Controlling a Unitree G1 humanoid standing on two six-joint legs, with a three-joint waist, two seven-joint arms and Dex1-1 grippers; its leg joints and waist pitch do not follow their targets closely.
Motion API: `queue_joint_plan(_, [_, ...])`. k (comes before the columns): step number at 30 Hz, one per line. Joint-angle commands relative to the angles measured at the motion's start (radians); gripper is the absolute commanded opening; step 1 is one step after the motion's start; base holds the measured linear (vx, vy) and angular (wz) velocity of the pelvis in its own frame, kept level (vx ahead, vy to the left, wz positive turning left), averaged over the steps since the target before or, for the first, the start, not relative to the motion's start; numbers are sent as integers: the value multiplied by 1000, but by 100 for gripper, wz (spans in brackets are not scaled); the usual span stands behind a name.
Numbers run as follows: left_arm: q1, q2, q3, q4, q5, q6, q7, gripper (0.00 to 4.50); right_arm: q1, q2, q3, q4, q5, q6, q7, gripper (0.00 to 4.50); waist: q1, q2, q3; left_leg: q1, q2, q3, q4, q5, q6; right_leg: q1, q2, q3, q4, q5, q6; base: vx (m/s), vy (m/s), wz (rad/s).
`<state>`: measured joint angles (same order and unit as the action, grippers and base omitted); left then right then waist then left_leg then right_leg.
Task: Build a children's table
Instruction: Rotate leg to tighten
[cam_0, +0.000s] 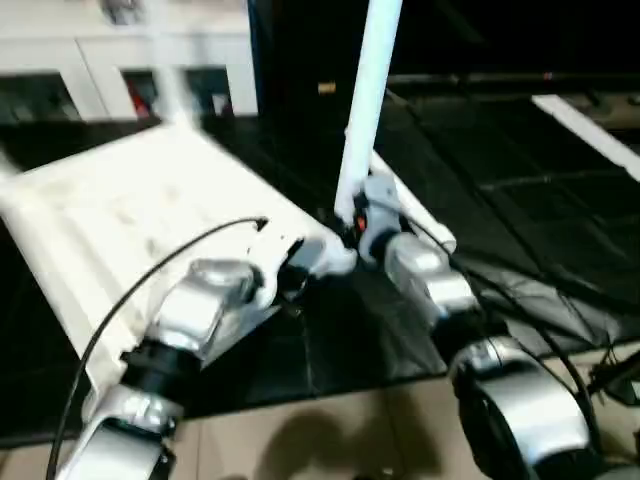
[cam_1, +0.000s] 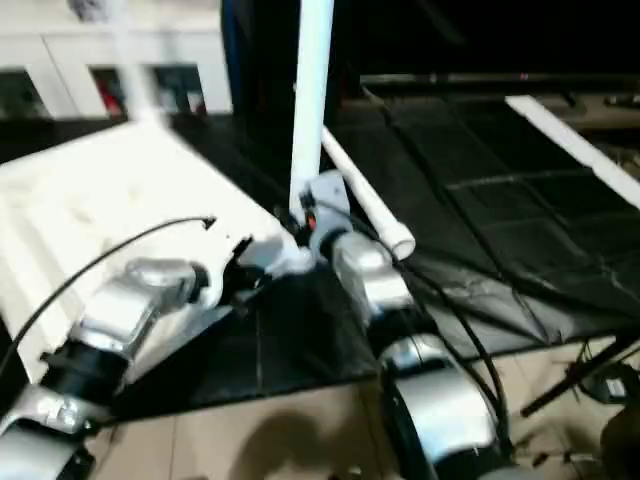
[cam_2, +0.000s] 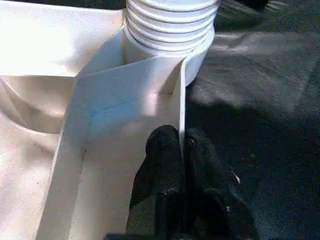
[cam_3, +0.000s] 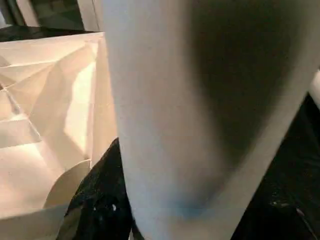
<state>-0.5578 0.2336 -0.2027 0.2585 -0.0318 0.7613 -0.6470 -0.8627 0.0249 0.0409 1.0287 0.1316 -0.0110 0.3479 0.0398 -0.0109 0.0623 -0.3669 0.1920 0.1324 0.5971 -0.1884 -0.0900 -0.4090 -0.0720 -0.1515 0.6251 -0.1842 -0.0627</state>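
- Standing a leg (cam_0: 368, 90) upright at the near corner of the tabletop (cam_0: 140, 215) — that is the step in hand, as I judge it: getting this leg into its corner socket.
- The tabletop lies underside up on the dark counter (cam_0: 520, 200), ahead and to my left; its ribs and walls show plainly in the left wrist view.
- My right gripper (cam_0: 362, 222) holds the leg low down, fingers closed round the tube at about half spread. In the right wrist view the tube (cam_3: 200, 110) stands right up against the camera.
- My left gripper (cam_2: 181, 150) has its fingers (cam_2: 162, 155) pressed nearly together, pinching the thin side wall (cam_2: 181, 100) of the tabletop just beside the corner, which steadies the piece.
- In the left wrist view the ridged end of the leg (cam_2: 170, 25) sits at the round corner socket; whether it is fully seated I cannot tell.
- Another leg (cam_1: 365, 200) lies on the counter behind my right wrist, and one more (cam_0: 585, 120) lies well apart toward the right.
- Next calls for keeping the leg straight over the socket and turning or pressing it home — while my left side keeps the tabletop from shifting.
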Motion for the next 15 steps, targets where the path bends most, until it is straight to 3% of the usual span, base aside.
queue_joint_plan(1, [-25,-13,8,-76,-18,-4,-8,0,48,19,10,115,-16,61,-16,191,15,12,-71,-14,31,4,-61,-127,56,77,-91,77,-93,-211,-157,0,0,0])
queue_joint_plan(4, [-29,6,19,-66,-5,-9,0,0,49,23,18,123,-24,56,-6,191,14,14,-66,-6,38,3,-68,-182,45,73,-90,76,-102,-300,-128,0,0,0])
queue_joint_plan(9, [-26,28,27,-65,-2,-15,8,0,43,28,3,143,-26,49,27,191,12,18,-64,0,41,3,-72,-232,28,69,-92,77,-105,-336,-123,0,0,0])
queue_joint_plan(11, [-24,36,27,-67,-8,-17,8,0,39,25,8,154,-38,36,37,247,12,18,-65,1,43,4,-72,-233,27,70,-93,77,-106,-334,-125,0,0,0])
queue_joint_plan(14, [-23,43,26,-69,-10,-21,6,0,36,19,20,160,-61,17,33,270,14,20,-67,6,45,6,-72,-225,24,68,-94,80,-106,-305,-139,0,0,0])
queue_joint_plan(15, [-23,43,26,-68,-10,-22,6,0,35,20,17,160,-58,18,37,295,14,17,-67,3,45,7,-72,-214,26,72,-93,80,-102,-285,-145,0,0,0])
